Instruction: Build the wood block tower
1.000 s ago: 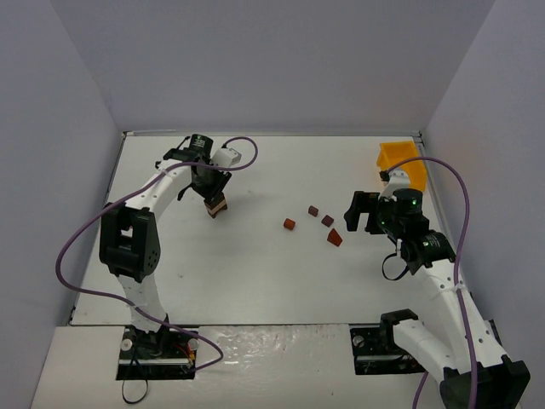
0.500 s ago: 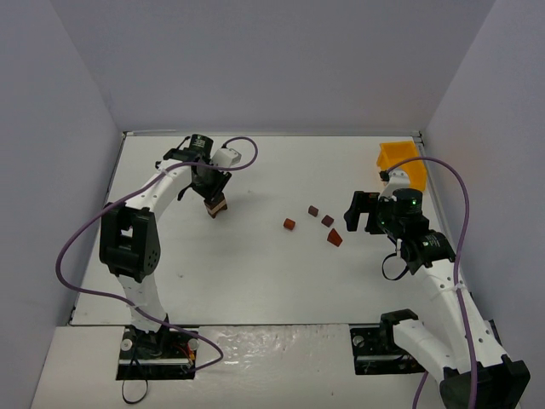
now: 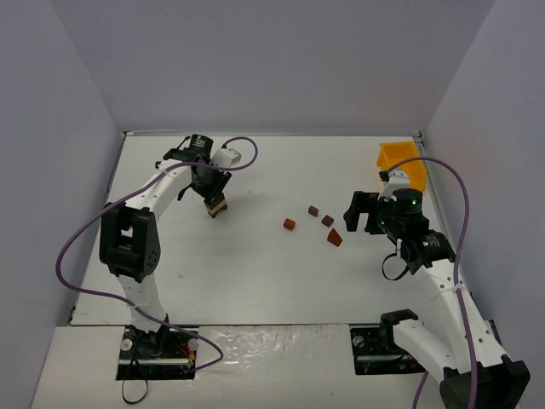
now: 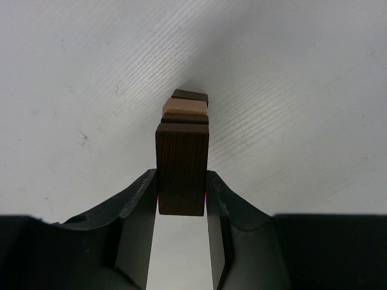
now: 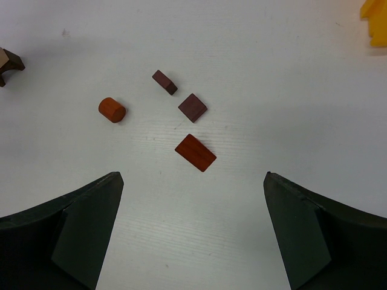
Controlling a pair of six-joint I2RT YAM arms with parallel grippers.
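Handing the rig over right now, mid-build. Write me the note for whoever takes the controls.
Left gripper: jaws shut on a dark brown block, held on top of the tower. Whether it already rests on the stack cannot be told.
Right gripper: jaws wide open, empty, hovering above the loose pieces.
Loose: orange-red cylinder, small dark piece, dark cube, reddish block.
Done: three layers show under the held block, dark, tan, dark.
Left: seat and release the held block, then likely stack the four loose ones.
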